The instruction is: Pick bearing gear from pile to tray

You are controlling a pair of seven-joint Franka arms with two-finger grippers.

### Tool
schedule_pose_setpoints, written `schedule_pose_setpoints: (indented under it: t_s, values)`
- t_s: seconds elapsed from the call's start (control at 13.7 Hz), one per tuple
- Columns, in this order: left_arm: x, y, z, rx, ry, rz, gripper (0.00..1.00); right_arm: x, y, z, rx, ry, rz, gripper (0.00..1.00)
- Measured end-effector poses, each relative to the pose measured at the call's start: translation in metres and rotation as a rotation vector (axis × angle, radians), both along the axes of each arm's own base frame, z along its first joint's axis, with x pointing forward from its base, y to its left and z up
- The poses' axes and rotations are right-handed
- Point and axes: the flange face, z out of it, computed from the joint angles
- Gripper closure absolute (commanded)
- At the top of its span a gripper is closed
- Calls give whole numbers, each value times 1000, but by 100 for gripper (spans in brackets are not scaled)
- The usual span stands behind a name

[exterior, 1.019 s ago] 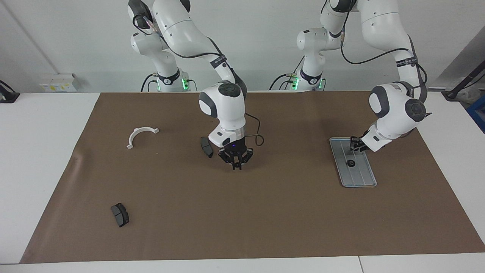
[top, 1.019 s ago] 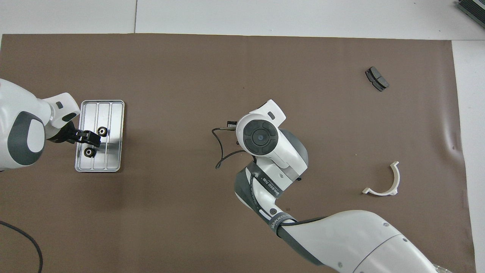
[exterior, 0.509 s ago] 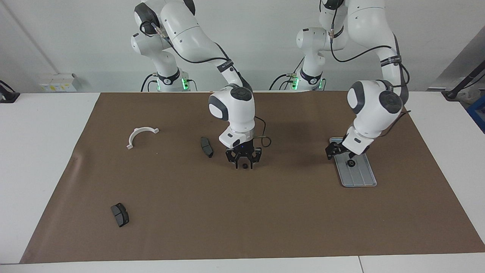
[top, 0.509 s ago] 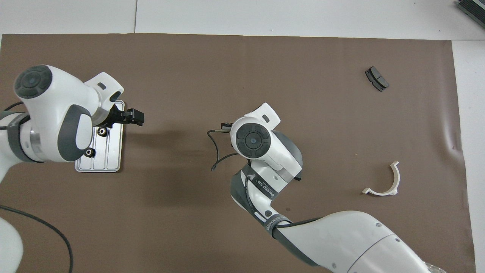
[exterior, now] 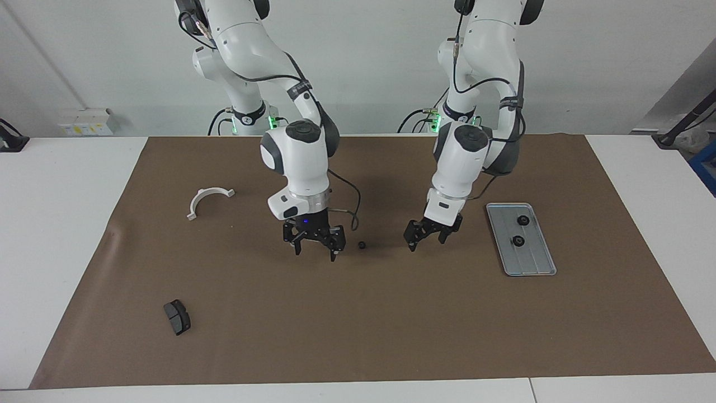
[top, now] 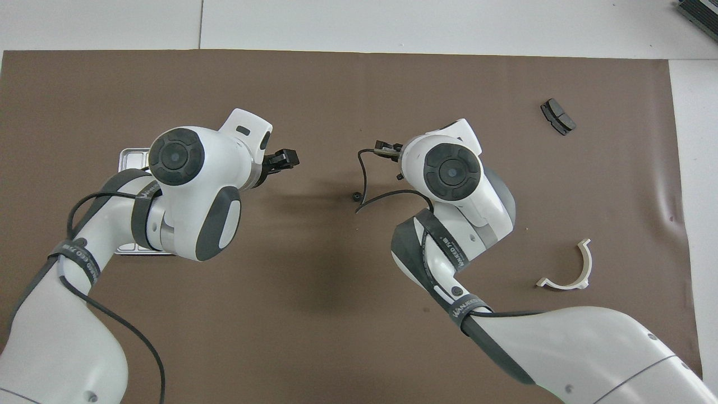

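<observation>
One small black bearing gear (exterior: 362,245) (top: 357,197) lies alone on the brown mat, between the two grippers. My right gripper (exterior: 315,252) hangs low over the mat beside it, toward the right arm's end, open and holding nothing. My left gripper (exterior: 427,240) (top: 283,160) hovers between that gear and the tray, open and holding nothing. The silver tray (exterior: 531,263) (top: 130,154) sits toward the left arm's end with two black gears (exterior: 524,220) (exterior: 518,241) in it. In the overhead view the right gripper is partly hidden under its own wrist.
A white half-ring bracket (exterior: 208,198) (top: 567,270) lies toward the right arm's end. One dark grey pad (exterior: 177,317) (top: 557,116) lies farther from the robots than the bracket. A loose black cable (exterior: 349,204) hangs from the right wrist.
The right gripper opened, left the gear on the mat and shifted toward its own end. The left arm swung away from the tray to the mat's middle.
</observation>
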Motion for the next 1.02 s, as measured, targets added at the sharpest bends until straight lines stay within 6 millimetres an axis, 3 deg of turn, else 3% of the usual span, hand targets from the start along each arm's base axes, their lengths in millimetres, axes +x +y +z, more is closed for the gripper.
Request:
schedule_pose_setpoints:
  t_s: [0.36, 0.65, 0.8, 0.95, 1.02]
  values:
    - [-12, -70, -2, -13, 3, -55, 10, -10, -59, 45, -57, 41, -18, 0]
    - [-16, -88, 3, 2, 30, -84, 19, -17, -115, 84, -32, 116, 44, 0]
    - [-23, -101, -20, 46, 86, -116, 19, -26, -152, 108, -10, 160, 86, 0]
    - [-27, -131, -48, 84, 139, -154, 20, -31, -171, 129, 5, 189, 107, 0]
    - [-23, -138, -51, 95, 155, -154, 21, -31, -177, 141, 3, 202, 108, 0]
